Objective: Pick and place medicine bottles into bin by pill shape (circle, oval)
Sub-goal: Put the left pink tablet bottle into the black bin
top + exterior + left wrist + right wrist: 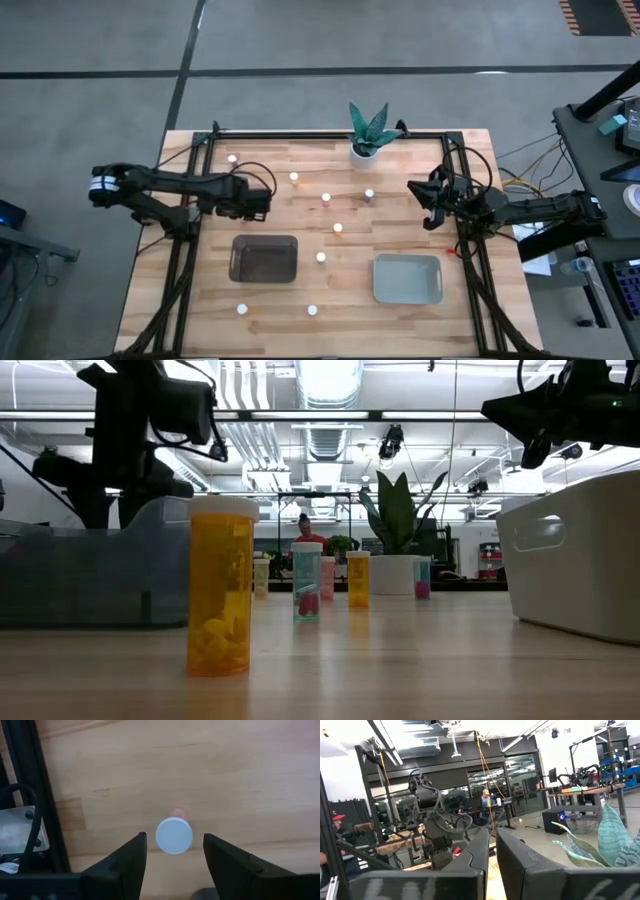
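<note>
While its fingers stand apart, the left claw (174,855) straddles a medicine bottle (174,835).

A white-capped medicine bottle (173,835) stands upright on the wooden table (225,775), seen from above, between the left gripper (175,857)'s two dark, spread fingers (127,862), touching neither.

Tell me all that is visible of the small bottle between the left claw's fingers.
The bottle stands upright on the wooden table, seen from above. Its round white cap looks like plastic and hides most of the pinkish body. The left claw is open around it; neither finger touches it.
</note>
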You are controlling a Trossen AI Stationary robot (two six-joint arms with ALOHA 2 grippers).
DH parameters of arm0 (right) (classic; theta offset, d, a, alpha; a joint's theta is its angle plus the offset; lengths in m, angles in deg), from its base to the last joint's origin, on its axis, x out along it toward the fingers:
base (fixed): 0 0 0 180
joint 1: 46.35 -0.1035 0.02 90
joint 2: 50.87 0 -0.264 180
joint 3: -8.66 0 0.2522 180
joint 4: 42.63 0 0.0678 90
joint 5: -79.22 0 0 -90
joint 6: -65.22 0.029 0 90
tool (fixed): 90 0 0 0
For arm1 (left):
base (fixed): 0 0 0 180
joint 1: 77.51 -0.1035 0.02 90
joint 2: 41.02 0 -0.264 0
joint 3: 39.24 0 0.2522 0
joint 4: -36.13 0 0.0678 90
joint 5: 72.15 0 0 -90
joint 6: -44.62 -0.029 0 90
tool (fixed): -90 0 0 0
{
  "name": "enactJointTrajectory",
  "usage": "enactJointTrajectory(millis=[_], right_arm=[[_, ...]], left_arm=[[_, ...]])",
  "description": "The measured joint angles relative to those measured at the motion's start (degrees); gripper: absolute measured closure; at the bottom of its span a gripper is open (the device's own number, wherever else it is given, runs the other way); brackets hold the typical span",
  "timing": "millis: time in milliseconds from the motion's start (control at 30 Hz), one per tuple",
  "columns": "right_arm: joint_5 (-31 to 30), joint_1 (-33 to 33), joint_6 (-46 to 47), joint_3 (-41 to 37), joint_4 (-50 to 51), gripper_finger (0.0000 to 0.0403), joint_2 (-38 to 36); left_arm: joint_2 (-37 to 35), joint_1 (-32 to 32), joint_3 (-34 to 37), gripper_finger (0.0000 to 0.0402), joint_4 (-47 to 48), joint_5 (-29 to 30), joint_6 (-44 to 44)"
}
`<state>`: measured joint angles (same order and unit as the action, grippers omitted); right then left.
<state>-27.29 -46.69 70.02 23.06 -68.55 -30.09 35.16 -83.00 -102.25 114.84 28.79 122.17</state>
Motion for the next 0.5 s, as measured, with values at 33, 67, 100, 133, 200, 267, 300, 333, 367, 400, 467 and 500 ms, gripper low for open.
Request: enactJointTrajectory(millis=[33,67,100,133,200,267,300,333,367,400,467,500], right_arm=[[0.0,0.0,-0.2,0.0,0.0,0.0376,0.0],[0.0,0.0,-0.3,0.0,0.0,0.0376,0.0],[0.0,0.0,-0.4,0.0,0.0,0.0376,0.0],[0.0,0.0,-0.4,0.0,0.0,0.0376,0.0],[0.0,0.0,-0.5,0.0,0.0,0.0376,0.0],[0.0,0.0,-0.5,0.0,0.0,0.0376,0.0],[0.0,0.0,-0.5,0.0,0.0,0.0376,0.0],[0.0,0.0,-0.6,0.0,0.0,0.0376,0.0],[0.0,0.0,-0.6,0.0,0.0,0.0376,0.0],[0.0,0.0,-0.6,0.0,0.0,0.0376,0.0],[0.0,0.0,-0.6,0.0,0.0,0.0376,0.0],[0.0,0.0,-0.6,0.0,0.0,0.0376,0.0]], left_arm=[[0.2,-0.2,0.0,0.0221,0.0,0.0,-0.1],[0.5,-0.2,0.0,0.0221,0.0,0.0,-0.2],[0.7,-0.3,0.0,0.0221,0.0,0.0,-0.4],[0.8,-0.5,0.0,0.0221,-0.1,0.1,-0.4],[1.2,-0.5,0.0,0.0221,-0.1,0.1,-0.4],[1.6,-0.6,0.0,0.0221,-0.2,0.4,-0.5],[1.7,-0.6,0.0,0.0221,-0.2,0.6,-0.5],[1.9,-0.6,0.0,0.0221,-0.3,0.7,-0.5],[2.1,-0.6,0.0,0.0221,-0.3,0.7,-0.5],[2.3,-0.6,0.0,0.0222,-0.3,0.7,-0.5],[2.6,-0.6,0.0,0.0226,-0.3,0.7,-0.5],[2.6,-0.6,0.0,0.023,-0.4,0.7,-0.5]])
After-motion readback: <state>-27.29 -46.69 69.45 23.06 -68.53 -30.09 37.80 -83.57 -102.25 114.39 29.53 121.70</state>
